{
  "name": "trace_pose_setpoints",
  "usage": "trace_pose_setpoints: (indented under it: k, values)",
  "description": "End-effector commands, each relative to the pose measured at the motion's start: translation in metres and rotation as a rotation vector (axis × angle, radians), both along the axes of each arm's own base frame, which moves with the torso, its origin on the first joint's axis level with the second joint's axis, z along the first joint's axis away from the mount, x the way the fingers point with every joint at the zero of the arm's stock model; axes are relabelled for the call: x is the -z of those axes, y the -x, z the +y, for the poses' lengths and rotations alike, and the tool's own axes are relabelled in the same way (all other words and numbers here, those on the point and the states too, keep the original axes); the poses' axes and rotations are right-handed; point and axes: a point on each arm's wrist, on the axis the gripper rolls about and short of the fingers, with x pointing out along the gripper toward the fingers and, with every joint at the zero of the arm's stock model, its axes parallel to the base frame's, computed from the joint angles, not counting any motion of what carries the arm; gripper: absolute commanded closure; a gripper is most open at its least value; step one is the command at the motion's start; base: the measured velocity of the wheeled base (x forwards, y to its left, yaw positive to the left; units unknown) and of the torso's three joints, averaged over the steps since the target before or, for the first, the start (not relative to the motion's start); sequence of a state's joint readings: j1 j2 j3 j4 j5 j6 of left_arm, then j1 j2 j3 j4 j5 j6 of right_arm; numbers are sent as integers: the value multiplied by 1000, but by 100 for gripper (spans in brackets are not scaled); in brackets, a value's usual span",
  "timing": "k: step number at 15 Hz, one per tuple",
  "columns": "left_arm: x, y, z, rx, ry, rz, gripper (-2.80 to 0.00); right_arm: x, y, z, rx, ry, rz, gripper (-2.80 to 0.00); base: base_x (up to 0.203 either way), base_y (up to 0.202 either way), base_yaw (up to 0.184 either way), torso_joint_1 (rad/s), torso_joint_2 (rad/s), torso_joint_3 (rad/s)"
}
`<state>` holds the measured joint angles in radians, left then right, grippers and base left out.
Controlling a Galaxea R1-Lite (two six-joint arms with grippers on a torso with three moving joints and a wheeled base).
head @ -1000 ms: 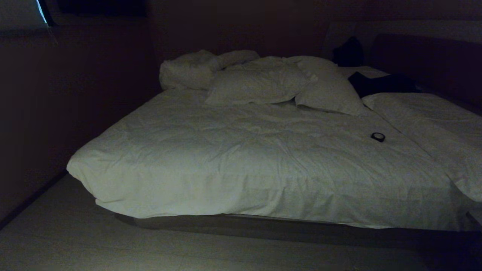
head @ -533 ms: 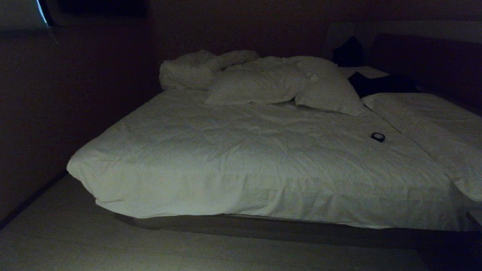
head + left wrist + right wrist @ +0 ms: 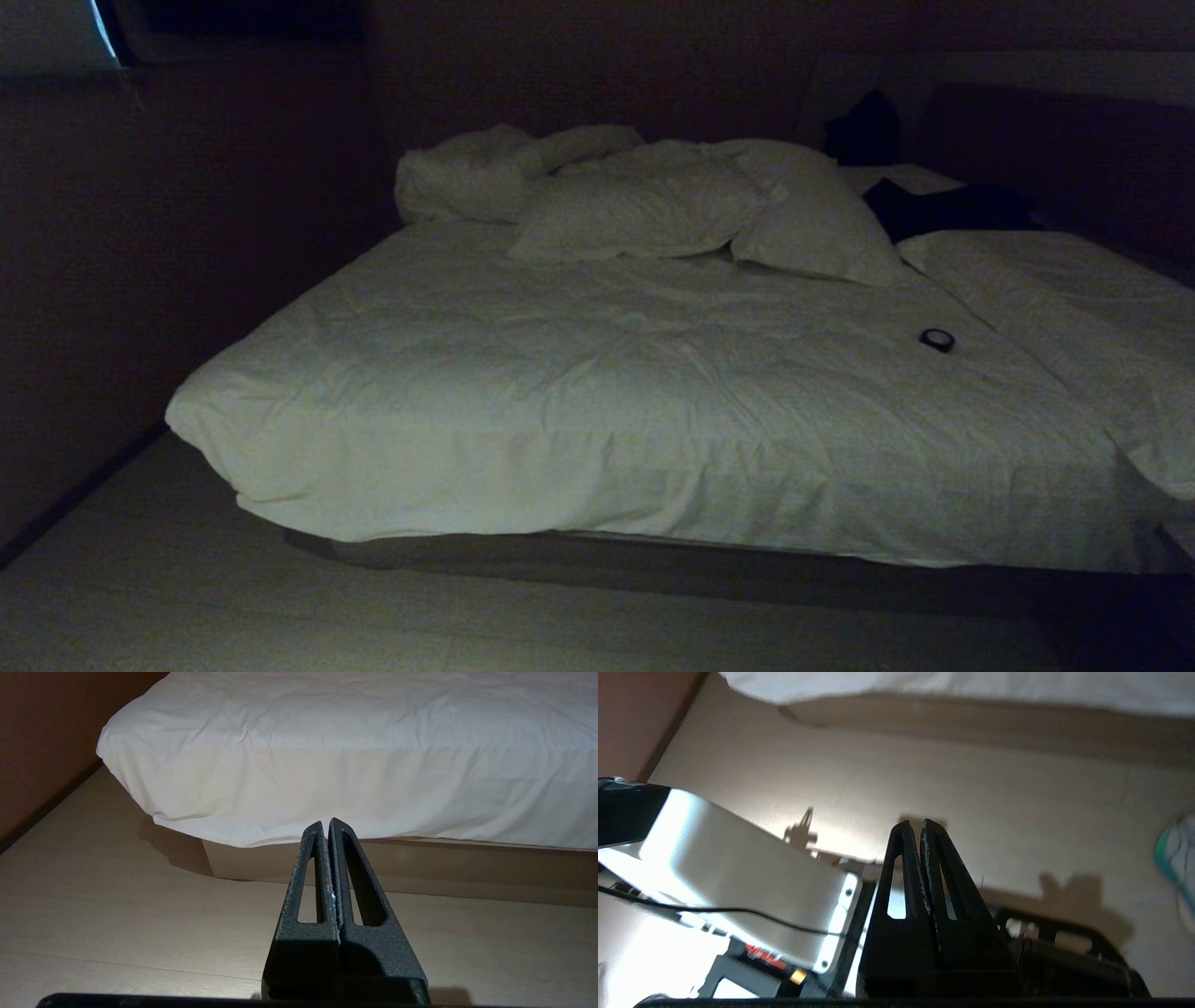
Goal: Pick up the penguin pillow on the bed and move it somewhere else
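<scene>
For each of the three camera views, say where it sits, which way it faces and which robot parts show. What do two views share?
Head view: high, looking down on the wide white-duveted bed; no robot parts.
Left wrist view: low, facing the bed's edge; shut left gripper.
Right wrist view: low, tilted toward the pale floor; shut right gripper, robot base.
Shared: all show the bed.

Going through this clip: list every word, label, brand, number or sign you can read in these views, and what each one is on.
None can be read.
Red label on the robot's base: marks too blurred to read.
Small dark round object on the bed: no legible marking.
Left gripper and right gripper: no lettering.
</scene>
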<state>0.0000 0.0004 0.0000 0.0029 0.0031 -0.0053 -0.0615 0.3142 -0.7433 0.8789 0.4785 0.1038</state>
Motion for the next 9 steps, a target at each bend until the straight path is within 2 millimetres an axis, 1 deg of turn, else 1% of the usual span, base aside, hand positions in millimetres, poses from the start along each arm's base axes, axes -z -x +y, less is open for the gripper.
trace_pose_setpoints:
  k: [1,3,6,7,9]
  values:
    - [0,0,0,0,1,1,0,-1,3,0,22,11,-134,0,0,0,0,0,0,0]
    - [0,0,0,0,1,1,0,-5,-2,-3,124,25,-188,0,0,0,0,0,0,0]
    - [0,0,0,0,1,1,0,-14,-12,-6,262,18,-333,0,0,0,0,0,0,0]
    - [0,0,0,0,1,1,0,-14,-14,-7,290,19,-372,0,0,0,0,0,0,0]
    - [0,0,0,0,1,1,0,-16,-11,-7,293,13,-434,0,0,0,0,0,0,0]
